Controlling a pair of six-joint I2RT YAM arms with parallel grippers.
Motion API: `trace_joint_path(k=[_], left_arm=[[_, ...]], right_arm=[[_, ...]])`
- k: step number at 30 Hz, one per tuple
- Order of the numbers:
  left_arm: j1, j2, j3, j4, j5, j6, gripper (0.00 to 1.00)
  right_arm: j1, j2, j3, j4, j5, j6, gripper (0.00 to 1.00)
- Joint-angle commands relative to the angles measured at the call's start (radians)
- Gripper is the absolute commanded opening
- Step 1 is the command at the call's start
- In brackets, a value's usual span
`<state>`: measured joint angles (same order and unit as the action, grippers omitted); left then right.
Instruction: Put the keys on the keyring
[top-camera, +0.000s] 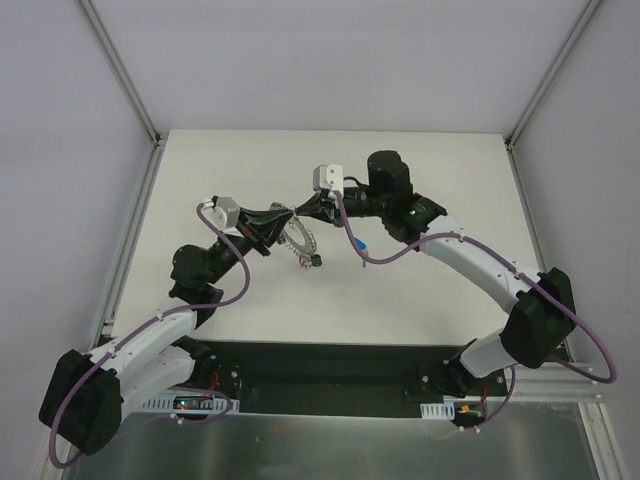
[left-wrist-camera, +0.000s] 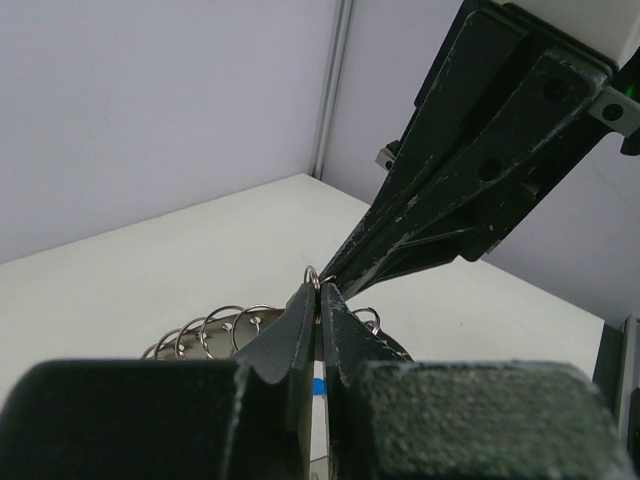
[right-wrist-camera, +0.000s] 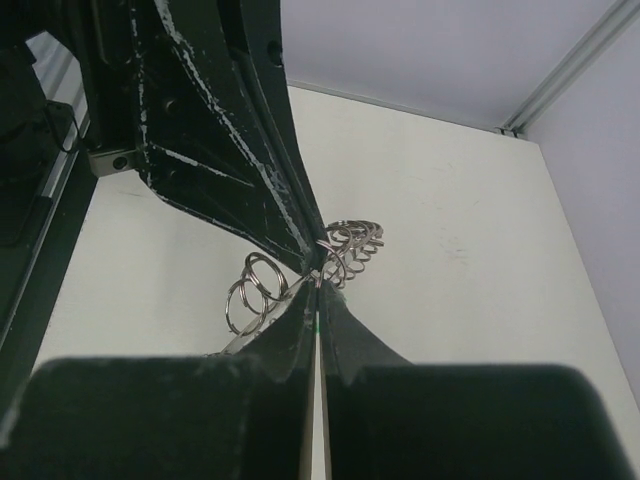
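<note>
My left gripper (left-wrist-camera: 318, 300) has its jaws pressed together, pinching a small wire loop (left-wrist-camera: 311, 276) on the keyring (top-camera: 298, 238), which sits just below and ahead of my fingertips. My right gripper (right-wrist-camera: 318, 290) has its jaws together too, tip to tip against the left one at that loop. Can't tell what, if anything, it pinches.
</note>
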<state>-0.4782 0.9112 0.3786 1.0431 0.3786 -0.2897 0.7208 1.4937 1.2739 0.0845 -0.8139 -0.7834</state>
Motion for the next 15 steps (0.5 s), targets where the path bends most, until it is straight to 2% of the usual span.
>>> trace_joint_path(k=[1,9,13,15], left_arm=[[-0.007,-0.043,0.011,0.149,-0.037,-0.052,0.0],[-0.005,-0.13,-0.052,0.091,-0.04,-0.094,0.0],[-0.007,-0.231,-0.061,-0.038,-0.021,-0.075,0.0],[-0.005,-0.264,-0.06,-0.112,-0.018,-0.062,0.04]], right_arm=[[0.057,-0.036,0.021,0.057,0.063,0.139,0.01],[0.118,-0.108,-0.03,0.022,0.205,0.295,0.01],[0.135,-0.139,-0.038,-0.022,0.246,0.329,0.01],[0.146,-0.154,-0.035,-0.061,0.272,0.335,0.01]])
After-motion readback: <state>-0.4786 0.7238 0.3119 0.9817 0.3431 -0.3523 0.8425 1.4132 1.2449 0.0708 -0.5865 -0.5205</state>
